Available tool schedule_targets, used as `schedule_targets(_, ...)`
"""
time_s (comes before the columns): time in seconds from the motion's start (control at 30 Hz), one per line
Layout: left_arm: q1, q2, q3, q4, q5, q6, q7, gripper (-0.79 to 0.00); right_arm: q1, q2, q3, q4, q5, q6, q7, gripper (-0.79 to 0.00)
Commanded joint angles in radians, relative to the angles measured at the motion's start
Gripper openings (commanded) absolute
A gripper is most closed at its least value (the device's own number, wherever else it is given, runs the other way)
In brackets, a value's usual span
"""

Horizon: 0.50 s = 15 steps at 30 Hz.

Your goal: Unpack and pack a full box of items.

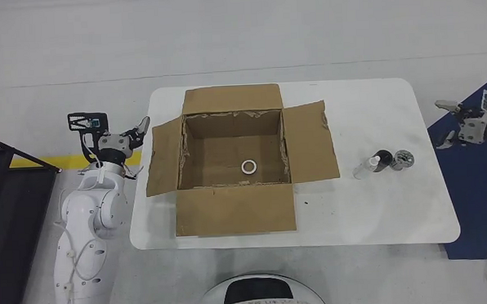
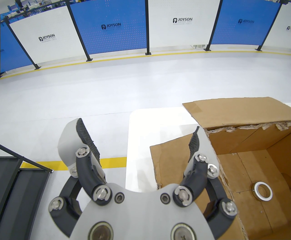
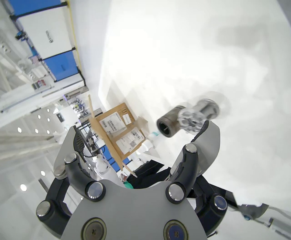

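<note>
An open cardboard box (image 1: 235,156) (image 2: 241,141) (image 3: 118,134) stands mid-table with all flaps folded out. A metal ring (image 1: 249,166) (image 2: 263,191) lies on its floor. Right of the box sit a small clear bottle (image 1: 365,167), a dark cylinder (image 1: 382,160) (image 3: 169,122) and a round metal part (image 1: 403,158) (image 3: 208,109). My left gripper (image 1: 140,132) (image 2: 138,134) hangs open and empty just off the table's left edge, beside the box's left flap. My right gripper (image 1: 448,122) (image 3: 143,134) is open and empty, off the table's right side.
The white table (image 1: 394,219) has bare surface in front of and to the right of the box. A black rack (image 1: 18,227) (image 2: 20,181) stands on the floor at the left. Blue matting (image 1: 482,191) covers the floor on the right.
</note>
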Motion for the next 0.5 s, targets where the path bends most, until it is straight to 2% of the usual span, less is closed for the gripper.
schedule_targets(0.0,0.0,0.0,0.0,0.0,0.0,0.0,0.0,0.0,-0.096,-0.006,0.024,-0.191,0.088,0.03,0.0,0.0)
schedule_targets(0.13,0.0,0.0,0.0,0.0,0.0,0.0,0.0,0.0,-0.298,-0.025,0.058,-0.549,0.24,0.086,-0.041,0.0)
schedule_targets(0.23,0.0,0.0,0.0,0.0,0.0,0.0,0.0,0.0,-0.414,-0.036,0.065,-0.72,0.337,0.096,-0.055,0.0)
schedule_targets(0.47,0.0,0.0,0.0,0.0,0.0,0.0,0.0,0.0,-0.414,-0.036,0.065,-0.72,0.337,0.096,-0.055,0.0)
